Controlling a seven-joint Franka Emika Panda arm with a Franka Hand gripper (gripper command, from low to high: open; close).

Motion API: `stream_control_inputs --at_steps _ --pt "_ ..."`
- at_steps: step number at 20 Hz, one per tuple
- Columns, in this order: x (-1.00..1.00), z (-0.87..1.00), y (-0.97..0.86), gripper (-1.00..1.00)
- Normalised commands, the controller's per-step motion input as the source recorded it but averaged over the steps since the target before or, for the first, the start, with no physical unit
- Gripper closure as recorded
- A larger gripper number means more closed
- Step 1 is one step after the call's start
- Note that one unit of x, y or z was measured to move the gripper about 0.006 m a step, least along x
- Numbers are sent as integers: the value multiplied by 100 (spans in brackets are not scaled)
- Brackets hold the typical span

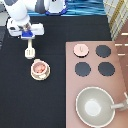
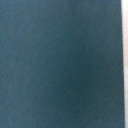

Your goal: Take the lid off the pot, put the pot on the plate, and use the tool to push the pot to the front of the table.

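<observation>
Here the gripper [image 1: 28, 41] holds the tool [image 1: 30, 50] upright.

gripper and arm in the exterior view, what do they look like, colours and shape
The arm is white and rounded, with bulky smooth segments and darker joints. The gripper sits near the exterior view's top left, over the tool; its hand is a white boxy body with a blue block on its side. No cables or markings show. The wrist view shows only a plain dark teal surface with a whitish strip along the right edge.

The arm is showing smooth white rounded shells with dark joints; its end effector [image 1: 28, 41], at the exterior view's upper left, is carrying a white tool.
</observation>
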Motion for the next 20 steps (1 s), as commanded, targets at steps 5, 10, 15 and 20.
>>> stream_control_inputs --at_steps 5,10,15,20 --pt "-43 -45 55 100" --pt "31 1 -2 100" --pt "96 9 -7 100" --pt "100 27 -3 100"
